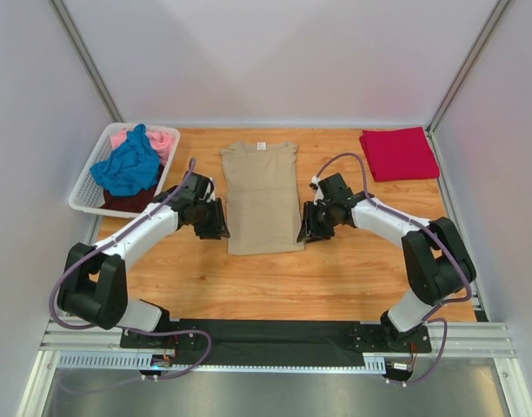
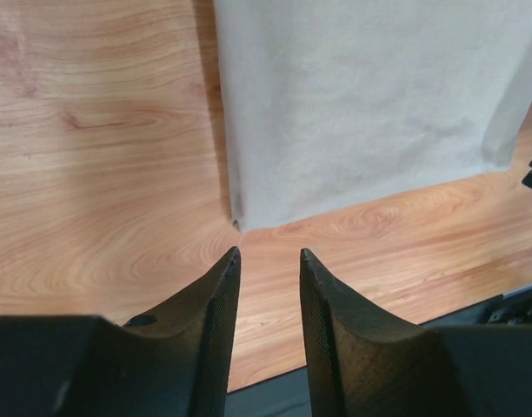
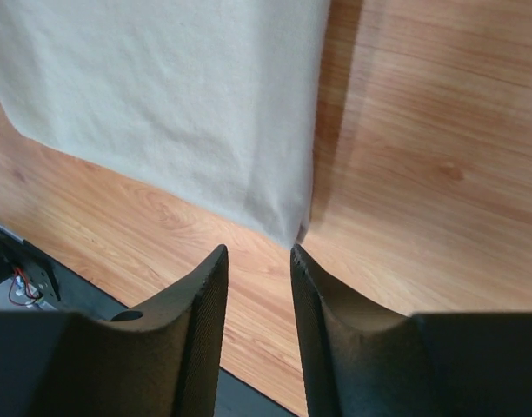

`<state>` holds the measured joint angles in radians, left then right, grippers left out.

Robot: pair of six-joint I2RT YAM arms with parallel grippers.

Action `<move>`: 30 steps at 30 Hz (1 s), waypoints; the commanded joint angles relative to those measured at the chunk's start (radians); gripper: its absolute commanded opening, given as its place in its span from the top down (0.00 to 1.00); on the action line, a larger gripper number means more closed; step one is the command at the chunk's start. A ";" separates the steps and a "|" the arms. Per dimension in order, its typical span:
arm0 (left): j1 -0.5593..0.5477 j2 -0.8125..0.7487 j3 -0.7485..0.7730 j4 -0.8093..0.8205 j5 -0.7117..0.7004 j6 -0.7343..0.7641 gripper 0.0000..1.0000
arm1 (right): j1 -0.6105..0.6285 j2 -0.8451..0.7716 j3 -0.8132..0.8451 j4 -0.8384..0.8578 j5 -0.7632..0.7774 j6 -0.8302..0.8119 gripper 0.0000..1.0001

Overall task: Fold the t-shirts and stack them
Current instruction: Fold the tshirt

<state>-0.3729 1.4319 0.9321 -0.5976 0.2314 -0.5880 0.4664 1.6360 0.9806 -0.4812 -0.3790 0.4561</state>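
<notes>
your left pincer point(image 2: 269, 254) stands parted and empty, its tips just short of the near left hem corner of the tan t-shirt point(image 2: 362, 104). your right pincer point(image 3: 258, 250) is likewise parted with nothing between, aimed at the near right hem corner. the shirt lies flat on the bench point(image 1: 335, 278) between the arms, collar away from you, sides seemingly folded in to a narrow strip. a red t-shirt point(image 1: 398, 153) lies folded at the far right corner, while a blue t-shirt point(image 1: 127, 165), a pink t-shirt point(image 1: 164, 142) and a dark t-shirt point(image 1: 127, 201) wait in the basket point(image 1: 83, 193). i judge the hem-to-collar fold is in hand: settle both tips on the corners, pinch every layer, then lift and carry evenly.
</notes>
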 commanded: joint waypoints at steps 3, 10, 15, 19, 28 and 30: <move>0.028 0.010 -0.081 0.037 0.044 0.021 0.58 | 0.002 0.024 0.013 -0.059 0.084 0.004 0.60; 0.054 0.042 -0.164 0.118 0.188 -0.019 0.55 | 0.003 0.085 0.046 -0.054 0.023 0.021 0.59; 0.083 0.082 -0.136 0.016 0.184 0.004 0.55 | 0.002 0.130 0.044 -0.033 -0.029 0.055 0.61; 0.104 0.018 -0.168 0.035 0.250 -0.047 0.56 | 0.003 0.157 0.041 -0.028 -0.063 0.059 0.64; 0.120 -0.045 -0.177 0.084 0.312 -0.062 0.48 | 0.003 0.127 0.040 -0.051 -0.115 0.081 0.59; 0.120 -0.007 -0.177 0.079 0.304 -0.058 0.48 | 0.003 0.120 0.047 -0.077 -0.080 0.075 0.58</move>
<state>-0.2592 1.3937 0.7597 -0.5385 0.4927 -0.6334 0.4664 1.7794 1.0027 -0.5377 -0.4667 0.5194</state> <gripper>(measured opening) 0.521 0.414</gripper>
